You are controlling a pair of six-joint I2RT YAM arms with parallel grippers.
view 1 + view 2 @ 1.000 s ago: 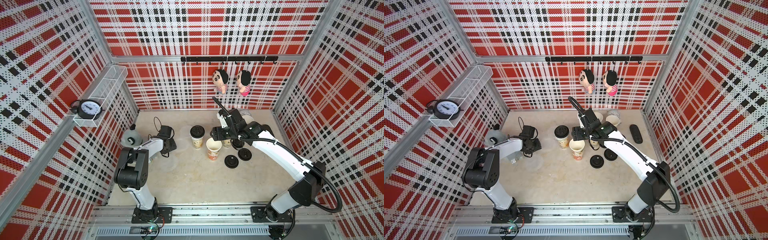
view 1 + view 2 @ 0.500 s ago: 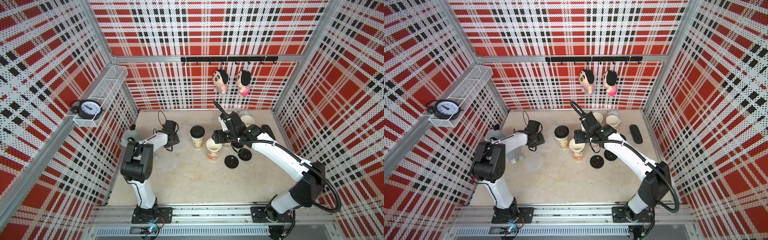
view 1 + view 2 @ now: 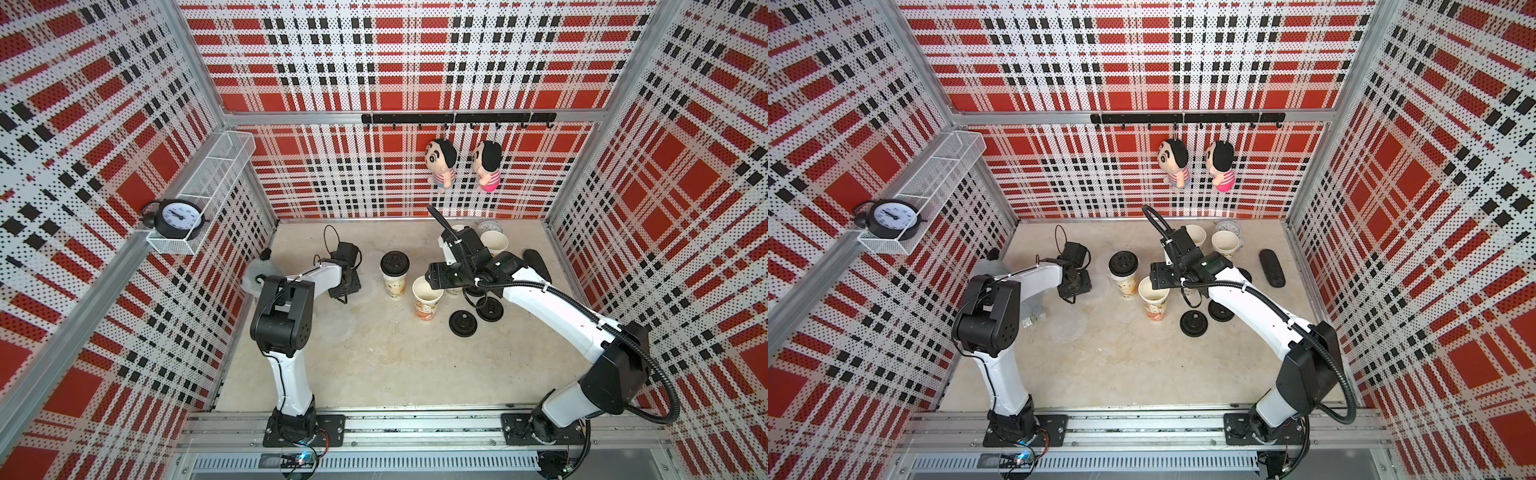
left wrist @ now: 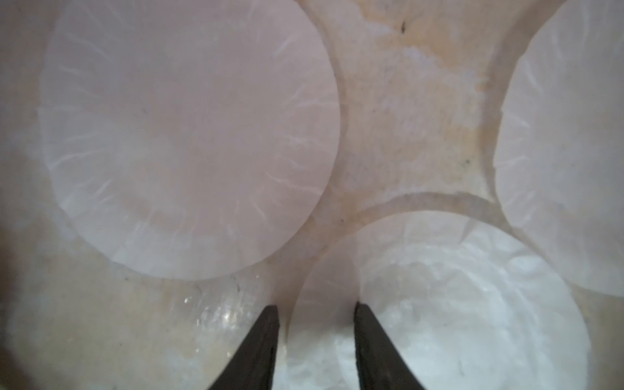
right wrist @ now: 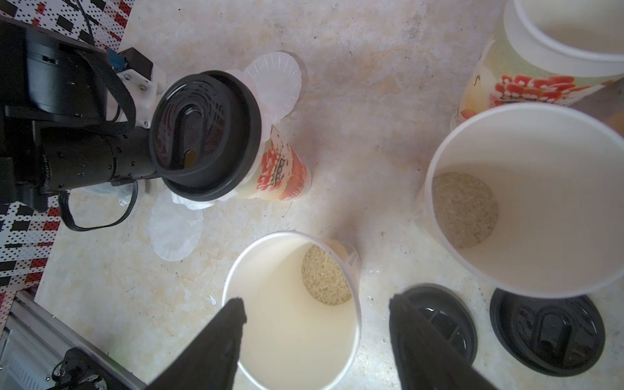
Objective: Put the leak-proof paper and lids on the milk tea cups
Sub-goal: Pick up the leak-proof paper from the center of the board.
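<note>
Dark lettering ran down the printed side of the lidded milk tea cup [image 5: 280, 169] in the right wrist view, too blurred to read, and a rim of paper showed under its black lid [image 5: 206, 135]. The left arm [image 3: 282, 307] stood with its elbow raised near the side wall, forearm reaching toward the middle of the desk [image 3: 374, 365] and wrist bent down. The left end effector [image 4: 315, 309] was open, its fingers [image 4: 263, 337] apart and straddling the wavy edge of one sheet of leak-proof paper [image 4: 472, 320] lying flat. Whether the tips touched the desk I cannot tell. Two more sheets [image 4: 189, 135] lay just beside it, with strips of bare desk between them. The right arm [image 3: 552, 307] stretched diagonally from its base to the cups. The right end effector [image 5: 315, 302] was open above the mouth of the open milk tea cup [image 5: 287, 337], gripping nothing. A second open cup [image 5: 526, 196] stood near, with two loose lids [image 5: 547, 331] beside it. In both top views the desk toward the arm bases lay bare.
</note>
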